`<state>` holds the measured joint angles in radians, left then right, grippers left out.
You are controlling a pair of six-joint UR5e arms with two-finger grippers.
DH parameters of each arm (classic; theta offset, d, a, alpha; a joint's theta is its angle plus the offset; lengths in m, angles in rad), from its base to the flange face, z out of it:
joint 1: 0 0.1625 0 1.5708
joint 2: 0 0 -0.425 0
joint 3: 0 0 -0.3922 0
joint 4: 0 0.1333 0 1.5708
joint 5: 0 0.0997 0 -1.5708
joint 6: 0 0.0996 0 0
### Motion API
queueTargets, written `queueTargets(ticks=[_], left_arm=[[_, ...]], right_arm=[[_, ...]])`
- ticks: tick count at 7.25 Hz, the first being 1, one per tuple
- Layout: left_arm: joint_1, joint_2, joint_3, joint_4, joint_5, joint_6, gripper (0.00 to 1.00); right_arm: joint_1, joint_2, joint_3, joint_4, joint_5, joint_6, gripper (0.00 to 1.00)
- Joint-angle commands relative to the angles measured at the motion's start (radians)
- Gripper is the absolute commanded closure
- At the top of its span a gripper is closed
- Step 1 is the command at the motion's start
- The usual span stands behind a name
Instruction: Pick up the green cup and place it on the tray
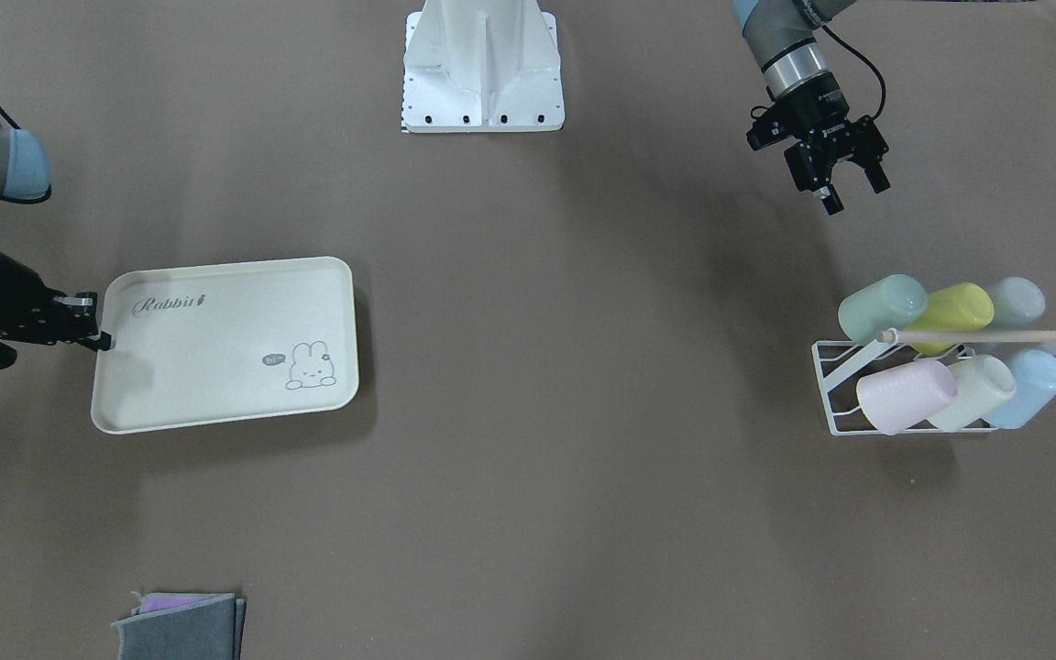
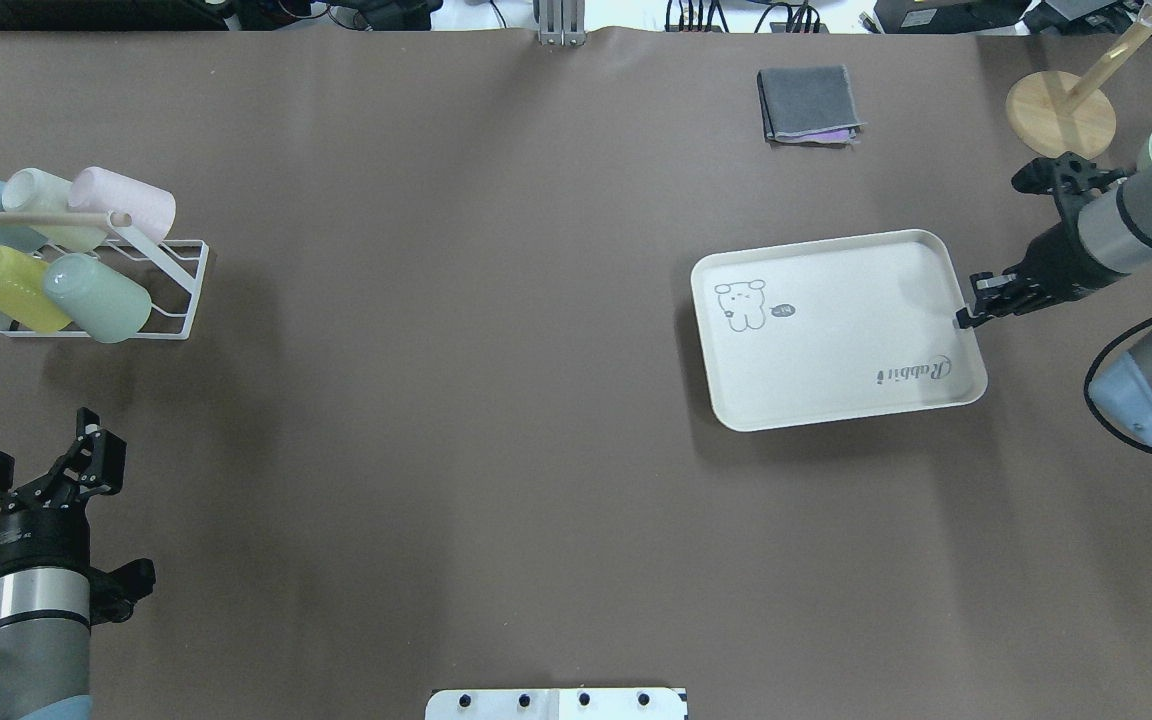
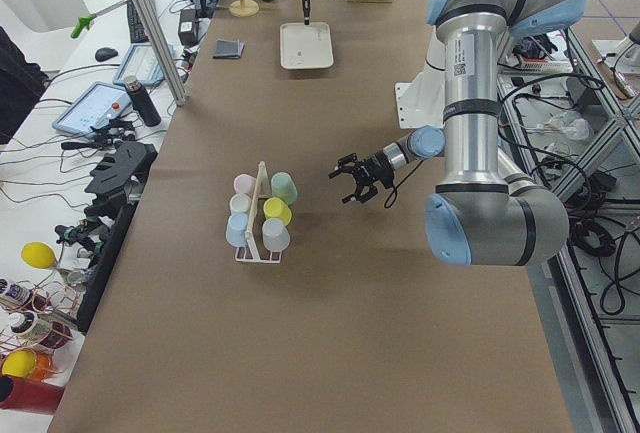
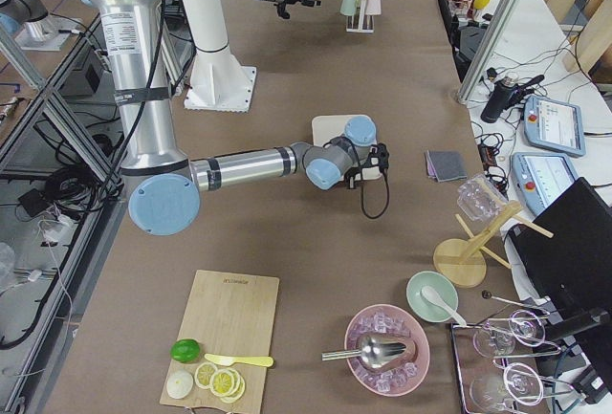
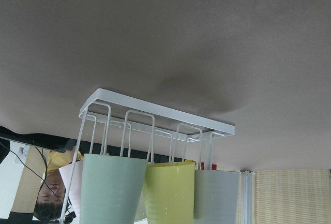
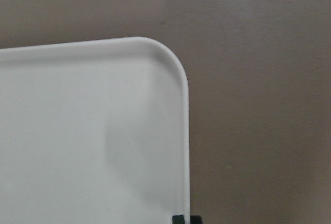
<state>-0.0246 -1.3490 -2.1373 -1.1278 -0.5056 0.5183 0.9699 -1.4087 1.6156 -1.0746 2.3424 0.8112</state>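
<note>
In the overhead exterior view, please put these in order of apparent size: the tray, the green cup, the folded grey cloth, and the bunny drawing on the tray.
1. tray, clearly the largest.
2. folded grey cloth and green cup: they look about alike, so I do not rank them.
3. bunny drawing, the smallest.

There are two grippers, the left gripper (image 1: pixel 844 188) and the right gripper (image 1: pixel 106 341). Out beyond the left gripper's spread fingers stands one white wire rack (image 1: pixel 823 367) holding six cups, one of each colour. The row nearer that gripper has the green cup (image 1: pixel 881 306), one yellow-green cup (image 1: pixel 954 308) and one pale grey cup (image 1: pixel 1016 302), and the row farther from it has one pink cup (image 1: pixel 904 394), one cream cup (image 1: pixel 975 390) and one blue cup (image 1: pixel 1030 387). At the right gripper's fingertips lies the tray (image 1: pixel 216 367), the only one, and well apart from that gripper sits one folded cloth pile (image 1: pixel 181 628).
</note>
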Motion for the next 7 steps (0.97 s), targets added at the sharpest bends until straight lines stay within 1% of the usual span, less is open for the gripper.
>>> queueTargets(ticks=[1, 2, 3, 4, 5, 6, 7], left_arm=[[0.002, -0.001, 0.04, 0.006, 0.12, 0.008, 0.02], [0.002, -0.001, 0.043, 0.002, 0.162, 0.087, 0.02], [0.002, -0.001, 0.045, -0.001, 0.183, 0.116, 0.02], [0.002, -0.001, 0.054, -0.003, 0.188, 0.115, 0.02], [0.0, -0.002, 0.057, -0.001, 0.188, 0.112, 0.02], [-0.001, -0.002, 0.062, -0.001, 0.19, 0.115, 0.02], [-0.006, -0.004, 0.077, -0.001, 0.232, 0.111, 0.02]], right_arm=[[-0.184, 0.155, 0.09, -0.141, -0.101, 0.2, 1.0], [-0.265, 0.254, 0.083, -0.224, -0.188, 0.251, 1.0], [-0.307, 0.334, 0.075, -0.328, -0.231, 0.267, 1.0], [-0.316, 0.362, 0.07, -0.337, -0.239, 0.27, 1.0], [-0.333, 0.397, 0.063, -0.338, -0.267, 0.317, 1.0], [-0.353, 0.425, 0.037, -0.337, -0.287, 0.336, 1.0], [-0.359, 0.441, 0.002, -0.332, -0.308, 0.33, 1.0]])
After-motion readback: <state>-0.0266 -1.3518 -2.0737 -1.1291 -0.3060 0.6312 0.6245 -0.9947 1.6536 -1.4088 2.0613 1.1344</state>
